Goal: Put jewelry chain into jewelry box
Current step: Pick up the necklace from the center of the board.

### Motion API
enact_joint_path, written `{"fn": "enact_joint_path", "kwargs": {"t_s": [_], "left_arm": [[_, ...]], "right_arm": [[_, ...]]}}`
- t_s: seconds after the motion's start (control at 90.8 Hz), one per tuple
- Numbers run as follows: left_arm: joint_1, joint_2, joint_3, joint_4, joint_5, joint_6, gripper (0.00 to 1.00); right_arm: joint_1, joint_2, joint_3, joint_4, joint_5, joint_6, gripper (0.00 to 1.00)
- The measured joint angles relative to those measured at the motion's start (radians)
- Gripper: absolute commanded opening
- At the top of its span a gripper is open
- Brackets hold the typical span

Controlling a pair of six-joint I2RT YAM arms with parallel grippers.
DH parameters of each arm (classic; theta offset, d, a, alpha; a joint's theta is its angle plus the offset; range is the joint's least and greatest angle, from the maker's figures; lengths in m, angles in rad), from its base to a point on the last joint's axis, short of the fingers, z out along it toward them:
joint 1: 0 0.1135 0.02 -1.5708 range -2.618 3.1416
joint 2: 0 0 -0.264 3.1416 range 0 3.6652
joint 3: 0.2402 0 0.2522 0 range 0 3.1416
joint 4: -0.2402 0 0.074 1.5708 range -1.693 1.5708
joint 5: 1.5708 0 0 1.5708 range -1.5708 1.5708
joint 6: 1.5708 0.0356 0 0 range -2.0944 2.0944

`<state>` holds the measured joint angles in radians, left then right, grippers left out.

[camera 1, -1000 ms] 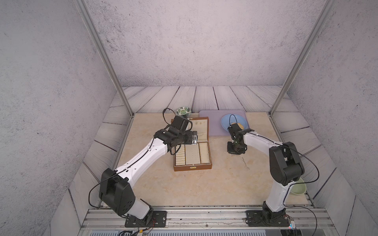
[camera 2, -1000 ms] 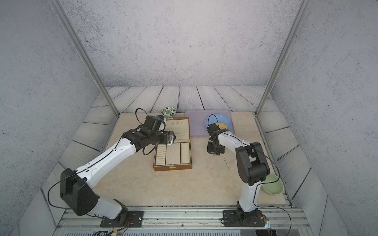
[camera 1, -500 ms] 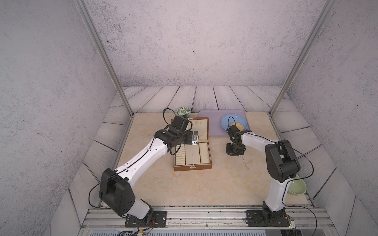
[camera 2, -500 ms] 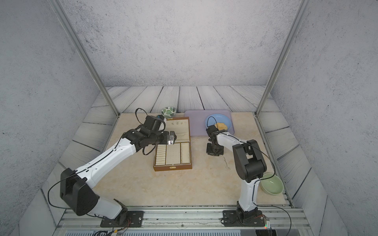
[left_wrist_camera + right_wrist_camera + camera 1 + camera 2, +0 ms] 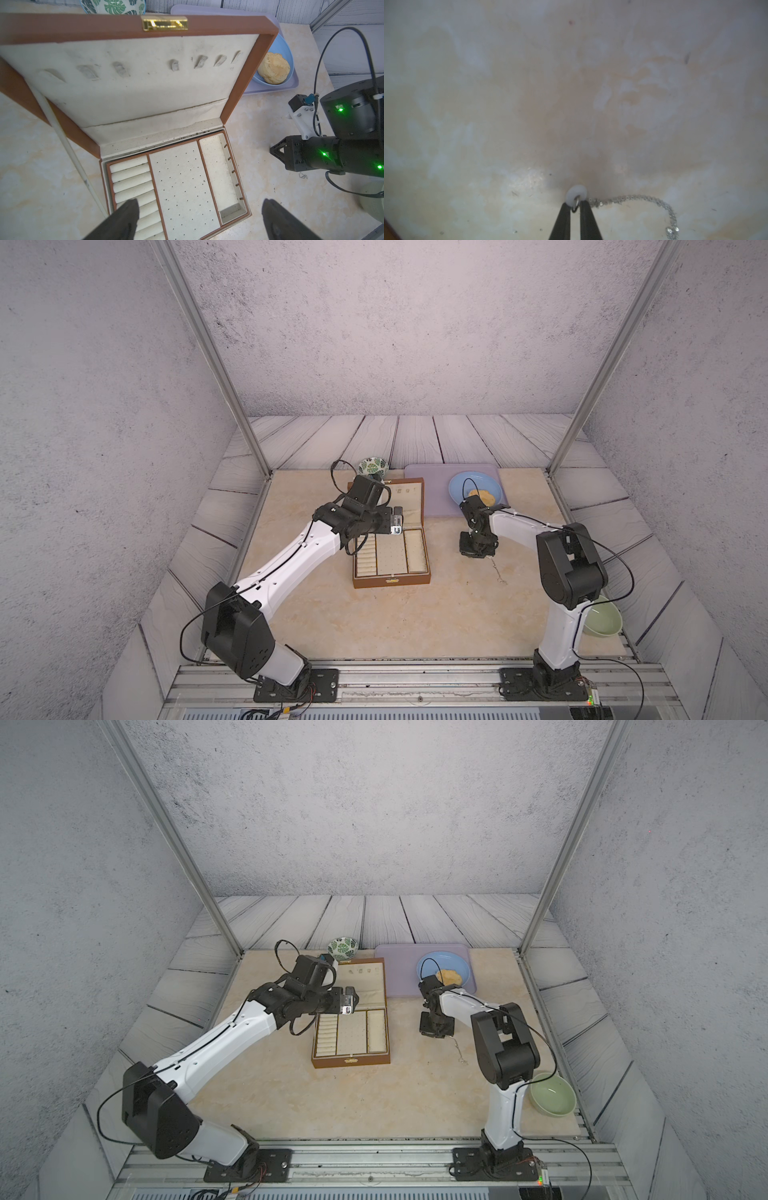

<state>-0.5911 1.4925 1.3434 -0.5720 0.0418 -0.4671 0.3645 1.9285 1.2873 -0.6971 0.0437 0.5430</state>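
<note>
The brown jewelry box (image 5: 390, 581) (image 5: 351, 1061) lies open mid-table, its cream-lined lid (image 5: 145, 87) raised. My left gripper (image 5: 397, 522) (image 5: 348, 1003) (image 5: 200, 202) hovers open over the box's rear edge, holding nothing. To the right of the box, the thin silvery jewelry chain (image 5: 497, 571) (image 5: 459, 1051) (image 5: 633, 198) lies on the table. My right gripper (image 5: 477, 553) (image 5: 436, 1033) (image 5: 576, 204) points down at the chain's far end. Its jaws are shut on the chain's small ring, beside a white disc (image 5: 576, 192). The rest of the chain trails loose on the table.
A lilac tray (image 5: 432, 477) at the back holds a blue plate (image 5: 459, 485) with a pastry (image 5: 484, 497). A leaf-patterned bowl (image 5: 373, 466) stands behind the box. A green bowl (image 5: 604, 620) sits at the front right, by the right arm's base.
My right gripper's jaws have narrowed onto the chain's ring end, and that arm's elbow has swung a little. My left gripper has opened slightly wider over the box.
</note>
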Motion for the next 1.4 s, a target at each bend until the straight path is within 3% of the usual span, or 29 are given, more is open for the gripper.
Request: {"fn": "enact_joint_path", "kwargs": {"t_s": [0.066, 0.418, 0.859, 0.969, 1.398], "left_arm": [[0.0, 0.0, 0.0, 0.0, 0.0, 0.0, 0.98], [0.0, 0.0, 0.0, 0.0, 0.0, 0.0, 0.98], [0.0, 0.0, 0.0, 0.001, 0.009, 0.0, 1.0], [0.0, 0.0, 0.0, 0.012, 0.031, 0.007, 0.96], [-0.051, 0.01, 0.008, 0.192, 0.217, 0.108, 0.87]], "right_arm": [[0.0, 0.002, 0.0, 0.003, 0.003, 0.0, 0.0], [0.0, -0.01, 0.0, 0.002, 0.02, -0.001, 0.0], [0.0, -0.175, 0.013, -0.042, 0.043, -0.013, 0.0], [0.0, -0.195, 0.022, -0.068, 0.043, -0.015, 0.0], [0.0, -0.39, 0.3, -0.167, 0.025, -0.103, 0.0]]}}
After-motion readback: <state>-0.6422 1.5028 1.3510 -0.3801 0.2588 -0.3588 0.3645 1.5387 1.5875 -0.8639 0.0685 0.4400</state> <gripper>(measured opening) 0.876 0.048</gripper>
